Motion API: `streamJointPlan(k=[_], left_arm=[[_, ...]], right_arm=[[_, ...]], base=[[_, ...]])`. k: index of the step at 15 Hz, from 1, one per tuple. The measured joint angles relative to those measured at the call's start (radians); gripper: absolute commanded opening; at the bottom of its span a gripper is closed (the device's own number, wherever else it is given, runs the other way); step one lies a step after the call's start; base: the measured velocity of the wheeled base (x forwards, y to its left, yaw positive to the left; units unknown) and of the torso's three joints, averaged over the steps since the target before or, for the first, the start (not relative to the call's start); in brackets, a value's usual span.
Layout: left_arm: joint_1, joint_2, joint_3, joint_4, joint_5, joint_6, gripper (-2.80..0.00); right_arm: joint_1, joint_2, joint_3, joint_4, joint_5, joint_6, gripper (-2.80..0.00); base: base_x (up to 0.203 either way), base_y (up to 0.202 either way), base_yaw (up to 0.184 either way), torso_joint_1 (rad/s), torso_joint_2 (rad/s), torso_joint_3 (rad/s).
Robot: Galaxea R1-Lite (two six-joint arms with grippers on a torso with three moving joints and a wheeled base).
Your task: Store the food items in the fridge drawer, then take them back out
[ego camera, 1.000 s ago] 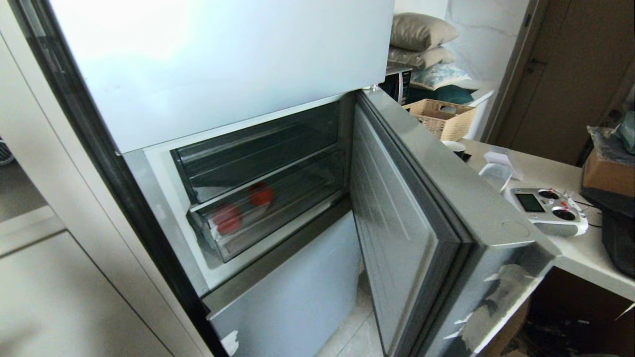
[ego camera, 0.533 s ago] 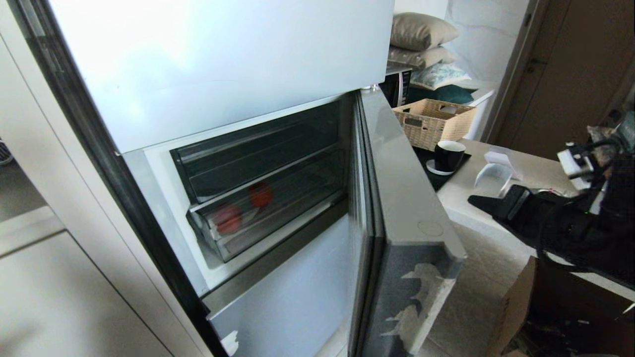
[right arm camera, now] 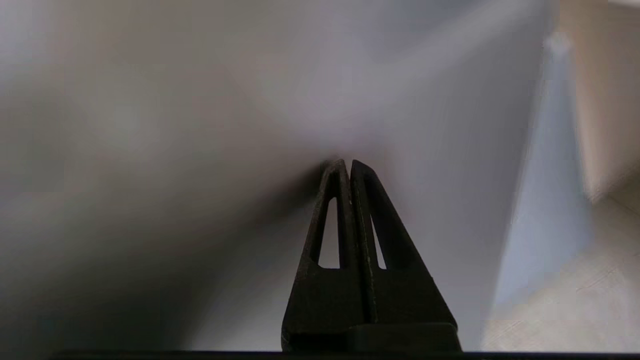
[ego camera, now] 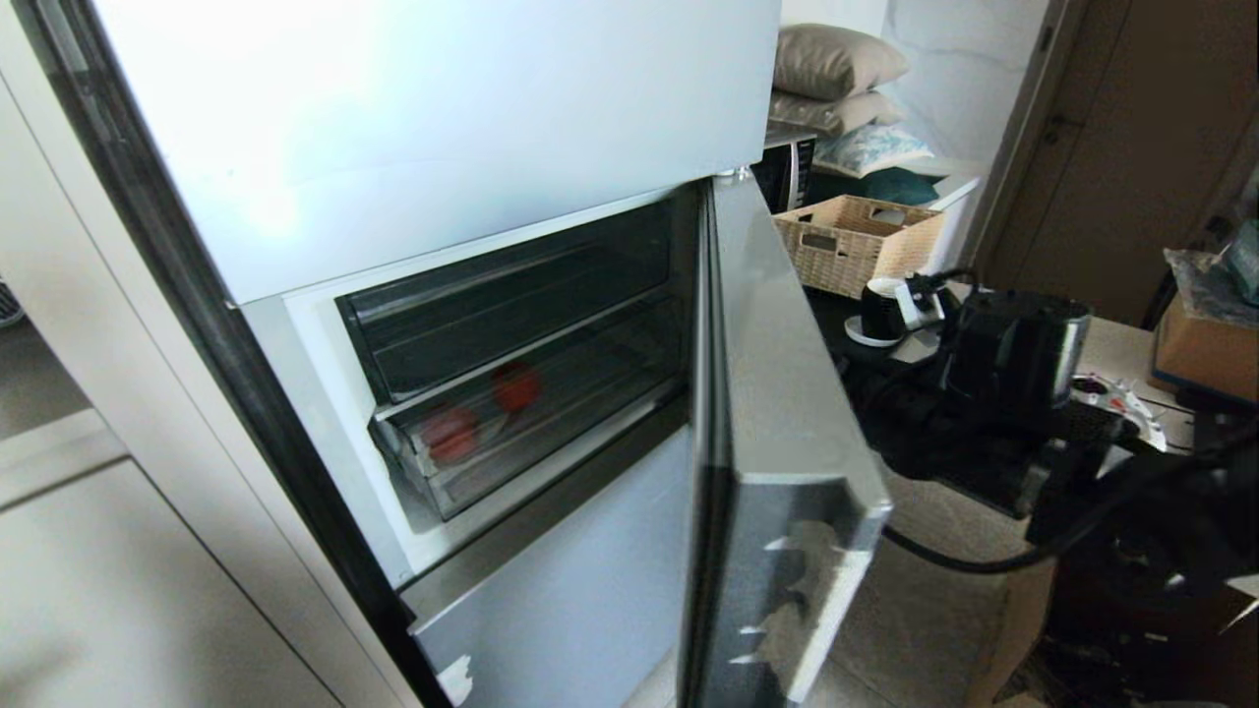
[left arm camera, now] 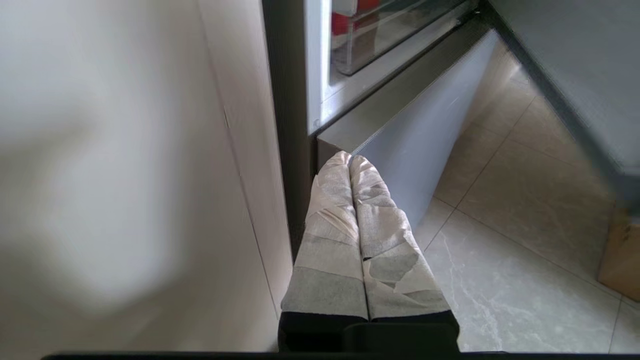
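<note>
Right gripper [right arm camera: 348,165], fingers pressed together and empty, against open fridge door [ego camera: 787,413]; two red food items [ego camera: 452,433] in fridge drawer [ego camera: 413,472]

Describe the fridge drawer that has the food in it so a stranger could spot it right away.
Find the pale blue-grey fridge with its middle door swung open. Two clear drawers sit stacked in that opening. The fridge drawer is the lower, slightly pulled-out one, the only one with two red round food items showing through its front.
</note>
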Motion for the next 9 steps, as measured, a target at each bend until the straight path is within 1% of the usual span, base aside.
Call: streamJointPlan(k=[3, 6, 7, 9], left_arm=[[0.000, 0.000, 0.000, 0.000, 0.000, 0.000, -2.80], [0.001, 0.000, 0.000, 0.000, 0.000, 0.000, -2.80], [0.001, 0.000, 0.000, 0.000, 0.000, 0.000, -2.80], [0.001, 0.000, 0.000, 0.000, 0.000, 0.000, -2.80]], right_arm=[[0.070, 0.153, -0.151, -0.084, 0.006, -0.006, -2.80], [0.113, 0.314, -0.345, -0.155, 0.005, -0.004, -2.80], [0.129, 0.356, -0.388, -0.165, 0.004, -0.004, -2.80], [0.148, 0.376, -0.382, -0.169, 0.001, -0.009, -2.80]], base=[[0.000, 0.000, 0.000, 0.000, 0.00, 0.000], [0.000, 0.000, 0.000, 0.000, 0.00, 0.000], [0.000, 0.000, 0.000, 0.000, 0.00, 0.000], [0.000, 0.000, 0.000, 0.000, 0.00, 0.000]])
